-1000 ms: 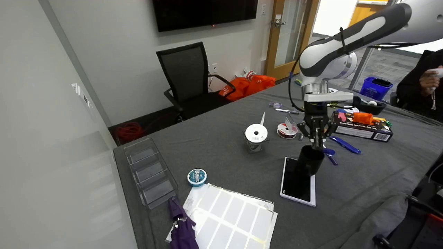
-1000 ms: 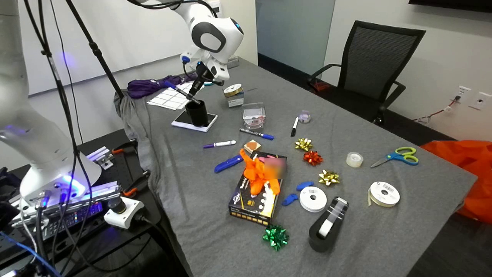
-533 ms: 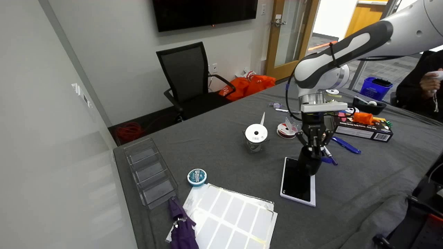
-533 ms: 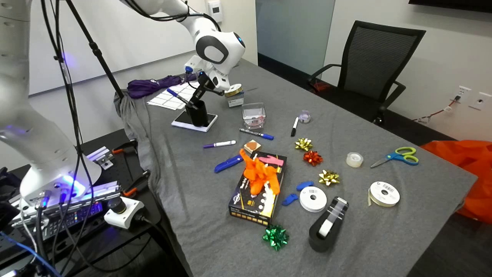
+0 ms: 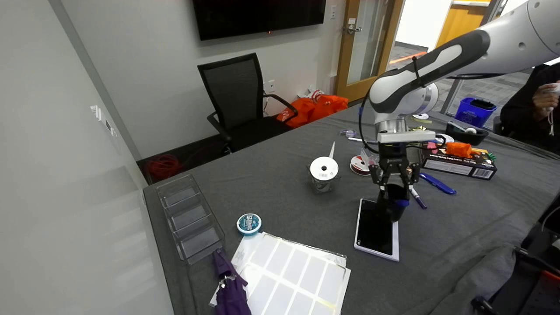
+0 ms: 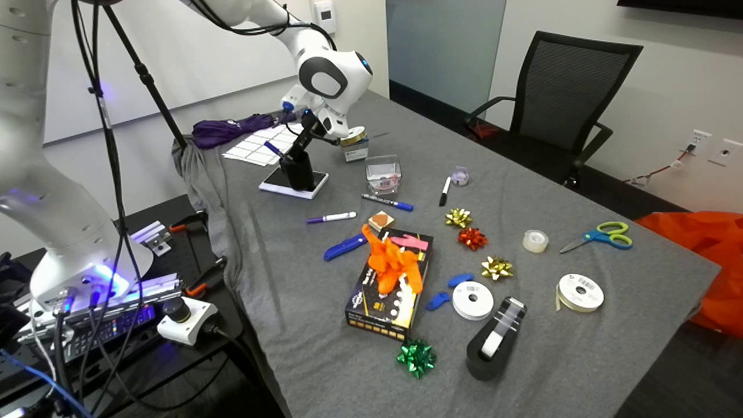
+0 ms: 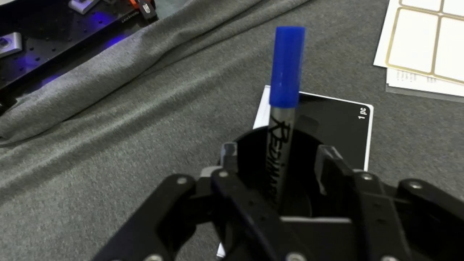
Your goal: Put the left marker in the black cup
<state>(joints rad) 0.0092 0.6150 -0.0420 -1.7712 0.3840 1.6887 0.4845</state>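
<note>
The left marker [image 7: 287,69], with a blue cap and a grey lettered barrel, stands tilted inside the black cup [image 7: 250,139]. Its capped end rises above the rim, and the lower end is hidden in the cup. The black cup [image 5: 389,212] is upright on a flat black-and-white rectangle [image 5: 377,238]. In the wrist view my gripper [image 7: 277,156] is open at the cup's mouth, one finger on either side of the marker with a gap to each. In an exterior view the marker's cap [image 6: 271,148] leans out past the cup's rim, beside the gripper.
A ribbon spool [image 5: 323,168] tops a clear box near the cup. A purple-capped marker [image 6: 331,217], a blue-capped marker [image 6: 395,203], a blue cutter [image 6: 345,248] and a box with an orange item [image 6: 389,284] lie on the table. Label sheets [image 5: 293,271] lie beyond the rectangle.
My gripper came down to the cup with the marker held, then opened. The marker now sits lower in the cup, free of the fingers.
</note>
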